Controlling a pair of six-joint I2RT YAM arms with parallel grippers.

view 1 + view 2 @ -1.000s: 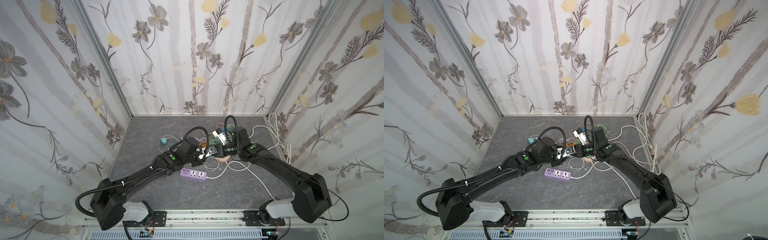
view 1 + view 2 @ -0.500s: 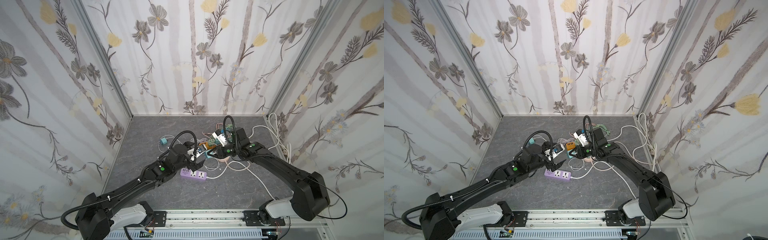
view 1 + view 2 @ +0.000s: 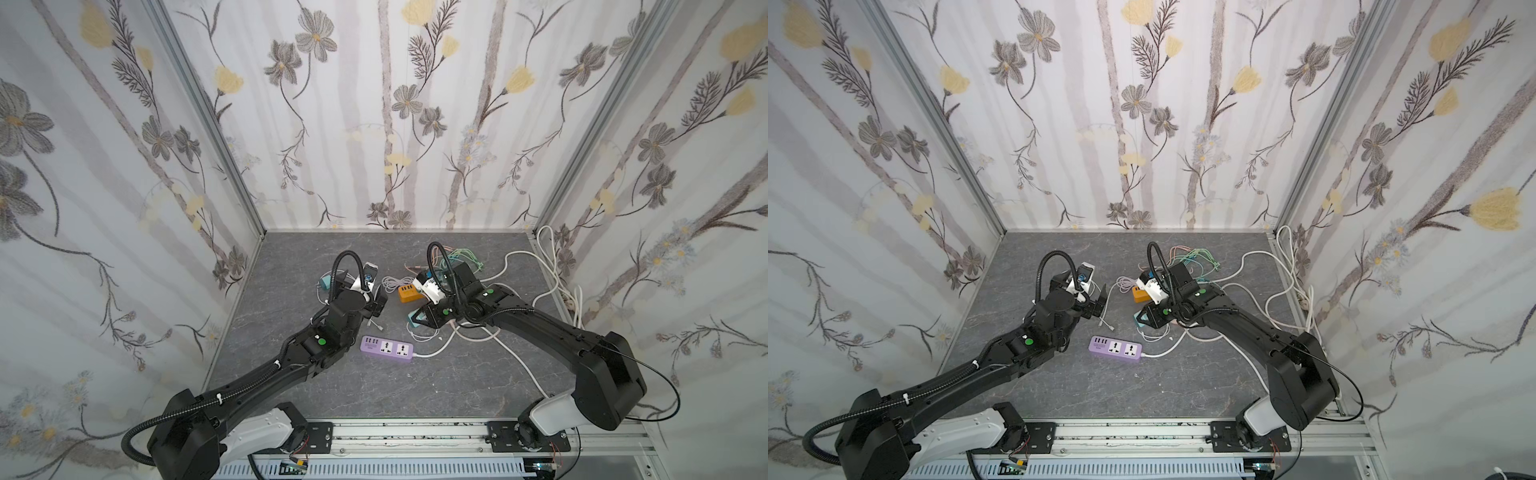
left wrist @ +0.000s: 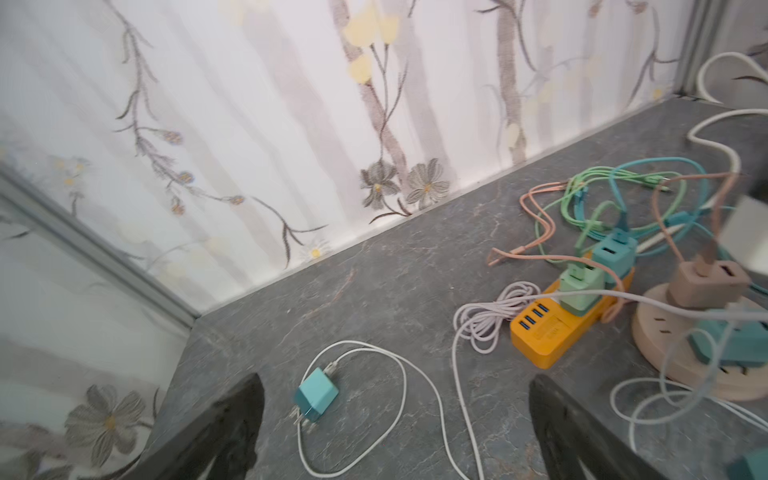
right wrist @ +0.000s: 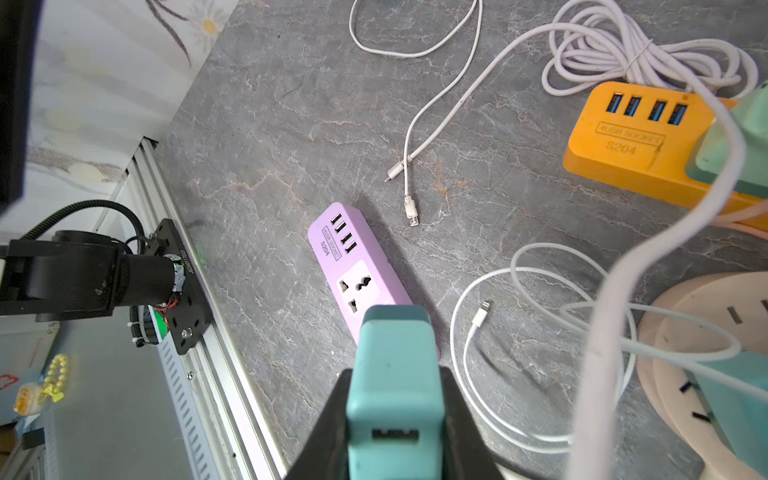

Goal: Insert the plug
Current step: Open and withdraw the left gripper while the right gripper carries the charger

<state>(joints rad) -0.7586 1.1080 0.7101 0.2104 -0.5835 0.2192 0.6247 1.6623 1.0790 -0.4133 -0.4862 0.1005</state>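
left pincer [image 4: 395, 380] gapes wide, empty; right pincer [image 5: 395, 376] clamps the teal plug [image 5: 392, 345] near the purple power strip [image 5: 357, 274].

Enclosed booth: back wall [image 3: 374, 124], left wall [image 3: 83, 208] and right wall [image 3: 685, 166] papered white with grey-mauve stems, grey flowers and pale yellow blooms, joined at aluminium corner posts [image 3: 208, 116], over a flat grey marbled floor [image 3: 457, 386], metal rail [image 3: 415, 432] along the near edge, light soft and even.
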